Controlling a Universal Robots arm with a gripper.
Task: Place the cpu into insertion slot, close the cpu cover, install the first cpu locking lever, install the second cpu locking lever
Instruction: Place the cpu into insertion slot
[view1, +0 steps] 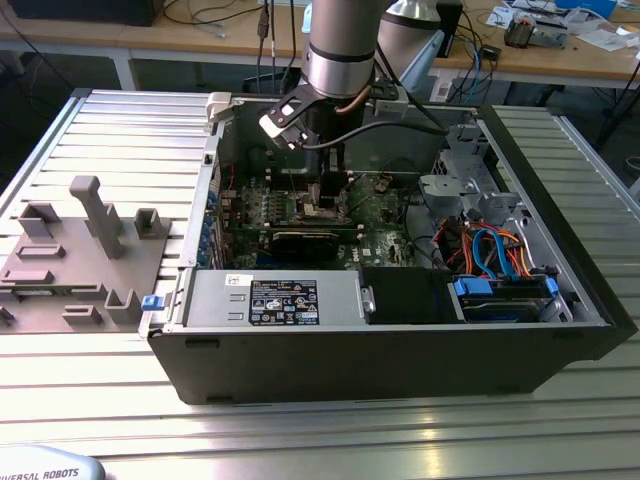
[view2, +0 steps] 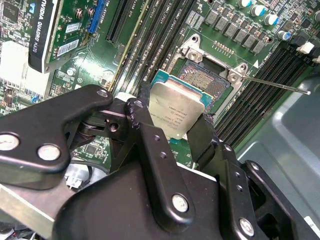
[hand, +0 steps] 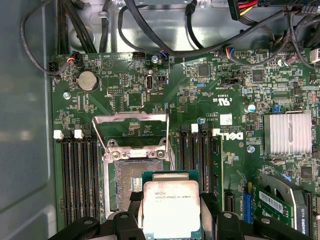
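My gripper (view2: 172, 120) (hand: 171, 212) is shut on the cpu (view2: 176, 109) (hand: 171, 205), a silvery square chip on a teal base, held by two opposite edges. The chip hangs tilted just above and partly over the insertion slot (view2: 209, 82) (hand: 129, 177), whose pin field shows bare. Behind the slot the cpu cover (hand: 130, 117) stands raised, its window open to the board. A thin locking lever (view2: 272, 83) sticks out sideways from the slot's corner. In the exterior view the arm (view1: 340, 60) reaches down into the open computer case (view1: 400, 340).
Black memory slots (hand: 80, 175) run on both sides of the slot. A graphics card (view2: 50, 30) (hand: 285, 200) and a finned heat sink (hand: 287, 132) lie close by. Cables (hand: 165, 30) cross above the board. A grey fixture block (view1: 90, 250) sits at the exterior view's left.
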